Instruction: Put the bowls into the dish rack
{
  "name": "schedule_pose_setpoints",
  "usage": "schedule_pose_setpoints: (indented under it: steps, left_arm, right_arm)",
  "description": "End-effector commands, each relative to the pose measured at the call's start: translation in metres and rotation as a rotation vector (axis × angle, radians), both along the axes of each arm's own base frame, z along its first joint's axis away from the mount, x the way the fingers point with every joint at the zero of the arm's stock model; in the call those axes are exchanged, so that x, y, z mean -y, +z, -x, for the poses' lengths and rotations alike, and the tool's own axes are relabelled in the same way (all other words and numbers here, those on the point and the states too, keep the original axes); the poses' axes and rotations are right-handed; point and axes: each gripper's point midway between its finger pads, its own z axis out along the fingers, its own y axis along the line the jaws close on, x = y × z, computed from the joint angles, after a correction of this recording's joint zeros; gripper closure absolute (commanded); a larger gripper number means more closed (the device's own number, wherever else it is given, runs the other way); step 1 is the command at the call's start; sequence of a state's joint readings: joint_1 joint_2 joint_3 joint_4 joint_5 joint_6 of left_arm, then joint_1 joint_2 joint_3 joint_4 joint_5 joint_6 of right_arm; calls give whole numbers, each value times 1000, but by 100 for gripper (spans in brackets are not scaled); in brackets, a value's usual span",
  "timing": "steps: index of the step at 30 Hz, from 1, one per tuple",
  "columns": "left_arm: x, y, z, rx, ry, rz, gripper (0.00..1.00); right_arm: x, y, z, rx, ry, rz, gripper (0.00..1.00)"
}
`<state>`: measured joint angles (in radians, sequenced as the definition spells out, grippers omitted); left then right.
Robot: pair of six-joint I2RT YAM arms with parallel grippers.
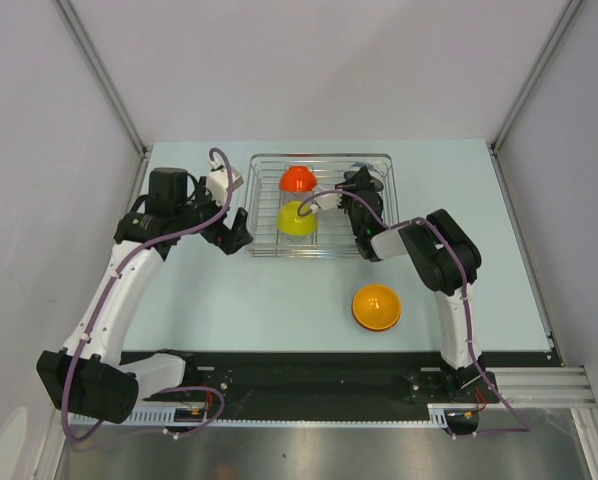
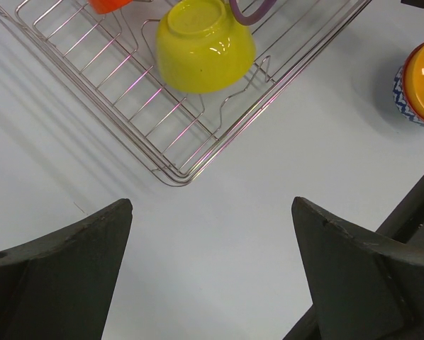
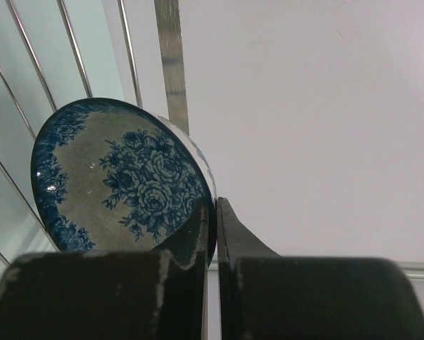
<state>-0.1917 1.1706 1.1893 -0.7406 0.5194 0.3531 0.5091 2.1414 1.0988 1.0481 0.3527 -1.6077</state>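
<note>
The dish rack [image 1: 321, 250] sits at the far middle of the table [image 1: 229, 310], its long axis running left to right, parallel to the near edge.

Contents: a red-orange bowl [image 1: 298, 178] at the back and a yellow bowl [image 2: 205, 42] in front of it, base up on the wires.

An orange bowl [image 1: 376, 306] stands mouth up on the table, near the rack's front.

The right gripper [image 3: 213, 209] is over the rack's right part, fingers nearly together, pinching the rim of a blue floral bowl [image 3: 120, 177] held on edge.

The left gripper [image 2: 212, 205] hovers by the rack's near left corner, spread wide, holding nothing.
</note>
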Motion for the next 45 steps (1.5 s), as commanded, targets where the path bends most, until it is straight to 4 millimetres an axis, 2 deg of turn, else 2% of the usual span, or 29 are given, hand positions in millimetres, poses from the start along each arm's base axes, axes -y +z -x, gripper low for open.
schedule_pose_setpoints:
  steps: [1, 4, 5, 8, 17, 30, 31, 36, 37, 45]
  left_arm:
    - [-1, 8, -3, 54, -21, 11, 0]
    - [-1, 9, -4, 57, -21, 15, 1]
    - [0, 10, -3, 58, -24, 16, 0]
    - [0, 11, -4, 58, -22, 16, 0]
    - [-2, 17, -6, 69, -18, 13, 0]
    - [-3, 18, -8, 74, -19, 12, 0]
    - [-4, 18, -8, 74, -17, 12, 0]
    - [-4, 20, -9, 76, -17, 13, 0]
    - [-4, 19, -8, 74, -17, 13, 0]
    - [-4, 21, -10, 76, -14, 20, 0]
  right_arm:
    - [-8, 39, 7, 110, 52, -30, 100]
    - [-10, 38, 8, 73, 61, -30, 98]
    - [-11, 32, 8, 44, 66, -25, 95]
    - [-14, 31, 11, 21, 78, -18, 89]
    - [-22, 23, 16, -42, 105, -9, 81]
    - [-23, 20, 23, -116, 108, -22, 80]
    - [-23, 15, 24, -142, 107, -13, 80]
    - [-24, 16, 31, -207, 106, -25, 80]
    - [-23, 8, 33, -251, 100, -11, 80]
    - [-17, -1, 40, -371, 71, -12, 77]
